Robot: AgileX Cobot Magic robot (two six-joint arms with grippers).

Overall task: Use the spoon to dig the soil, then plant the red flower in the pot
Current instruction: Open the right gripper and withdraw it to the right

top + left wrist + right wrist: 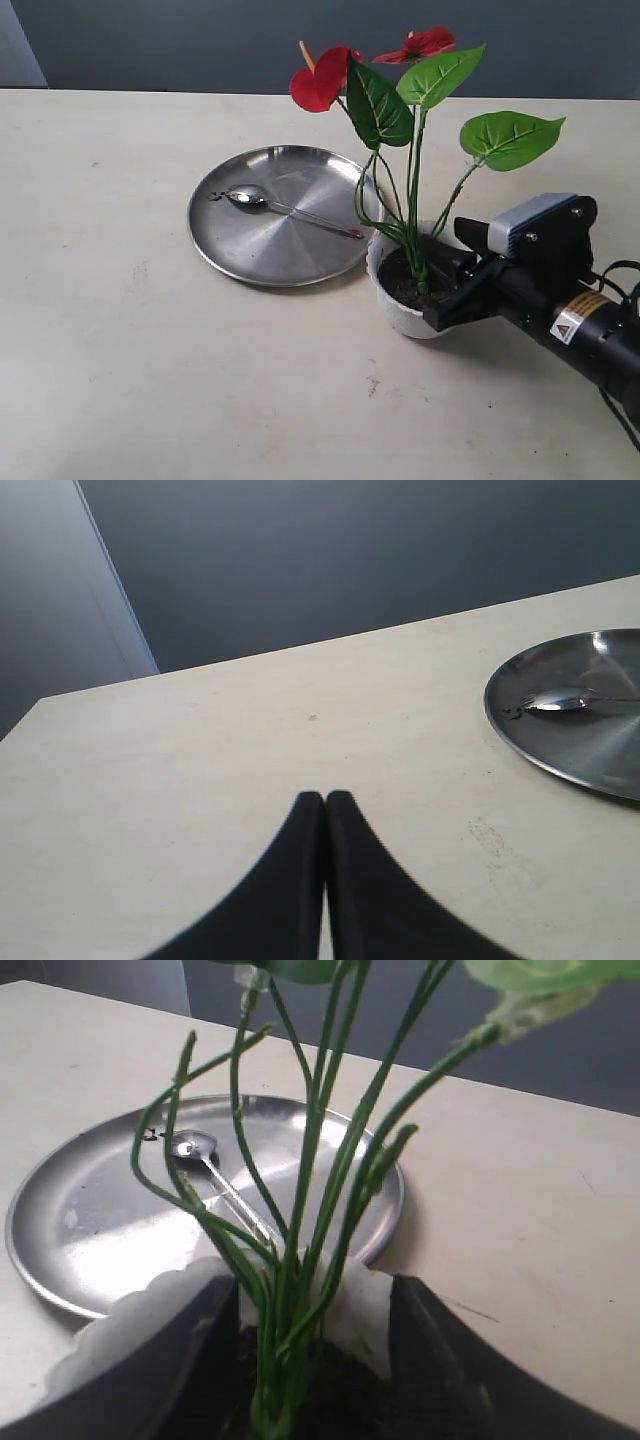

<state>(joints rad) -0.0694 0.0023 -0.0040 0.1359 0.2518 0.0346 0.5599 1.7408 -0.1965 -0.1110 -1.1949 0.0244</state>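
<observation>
The right arm's black gripper (448,287) stood with its jaws part open at the mouth of the small white plastic pot with the scalloped rim (392,302), one finger on either side of the thin green stems, gripping nothing that could be seen. The artificial red flower with glossy blooms and broad green leaves (400,120) was rooted in the dark brown crumbly soil (402,286) between those fingers, its long axis close to upright, its stems leaning and fanning slightly away from the gripper as they rose. The risk lay in the withdrawal: a finger catching a stem or the rim would probably drag the flower loose or tip the light pot. Beyond the pot from this gripper lay the slim shiny steel spoon (290,210) on the round steel plate (250,255), bowl pointing away. The left arm's black gripper (325,880) was closed, holding nothing, well apart.
</observation>
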